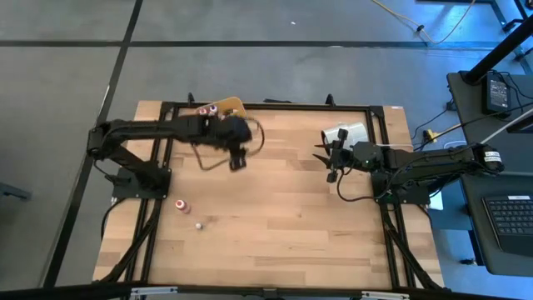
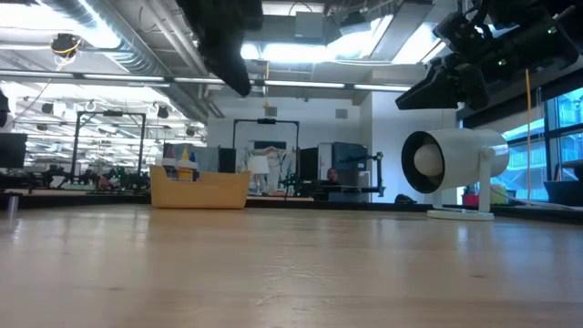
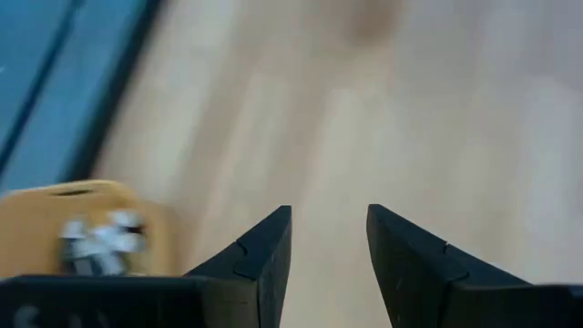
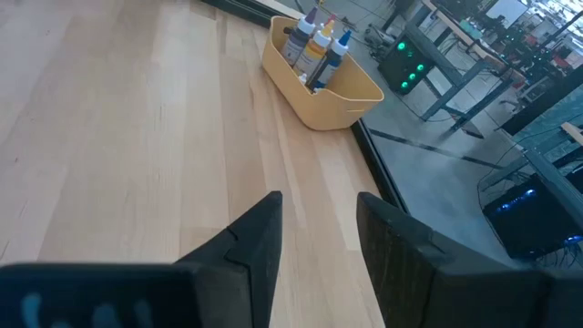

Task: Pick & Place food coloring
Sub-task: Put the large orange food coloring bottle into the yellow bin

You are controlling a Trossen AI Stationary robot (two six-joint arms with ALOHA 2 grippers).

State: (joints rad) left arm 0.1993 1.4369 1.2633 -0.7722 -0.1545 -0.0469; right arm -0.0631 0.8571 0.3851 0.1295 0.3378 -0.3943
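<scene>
Left gripper (image 1: 239, 161) up over table (image 1: 275, 208) near yellow tray (image 4: 323, 91), fingers narrowly apart, empty. Right gripper (image 1: 331, 163) parked beside white cylinder (image 2: 453, 164), small gap, empty. Two food coloring bottles (image 1: 181, 205) loose on wood.

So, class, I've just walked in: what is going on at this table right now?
Two robot arms hang over a wooden table. The left gripper is open and empty, near the yellow tray at the far edge, which holds several food coloring bottles. Two more small bottles lie on the table, nearer the front on the left arm's side, not yet picked up. The right gripper, also open, waits beside a white cylinder.
</scene>
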